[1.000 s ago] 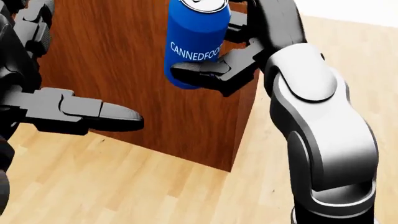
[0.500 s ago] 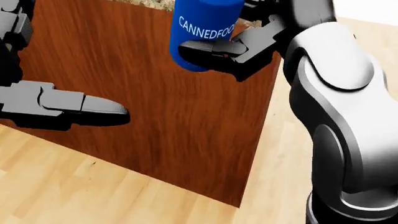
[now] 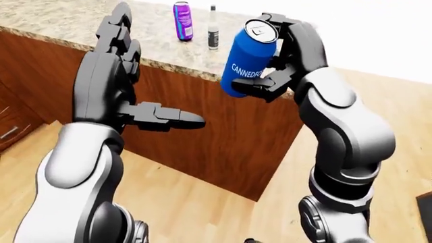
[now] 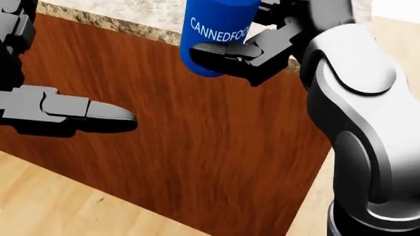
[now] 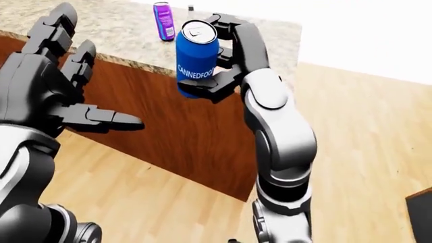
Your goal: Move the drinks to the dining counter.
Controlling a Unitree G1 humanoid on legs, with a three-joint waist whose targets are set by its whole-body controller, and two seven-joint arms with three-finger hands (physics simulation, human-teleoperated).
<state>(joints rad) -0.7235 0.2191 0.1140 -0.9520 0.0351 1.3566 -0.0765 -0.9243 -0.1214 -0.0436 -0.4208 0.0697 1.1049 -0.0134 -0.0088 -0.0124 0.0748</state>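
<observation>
My right hand (image 3: pixel 273 61) is shut on a blue can (image 3: pixel 247 58) labelled CANNEDFOOD and holds it upright in the air, just before the near edge of the granite-topped dining counter (image 3: pixel 81 25). The can also shows in the head view (image 4: pixel 216 34). On the counter top stand a purple can (image 3: pixel 182 21) and a small white bottle (image 3: pixel 213 34), both upright. My left hand (image 3: pixel 125 81) is open and empty, fingers spread, raised at the left before the counter's wooden side.
The counter's brown wood panel (image 3: pixel 223 136) fills the middle of the views and ends at a corner on the right. Light wooden floor (image 3: pixel 398 126) lies to the right and below. A dark cabinet shows at the far right.
The whole picture has shifted: the counter has come closer and its granite edge now shows in the head view. The blue can stays in my right hand, higher relative to the counter.
</observation>
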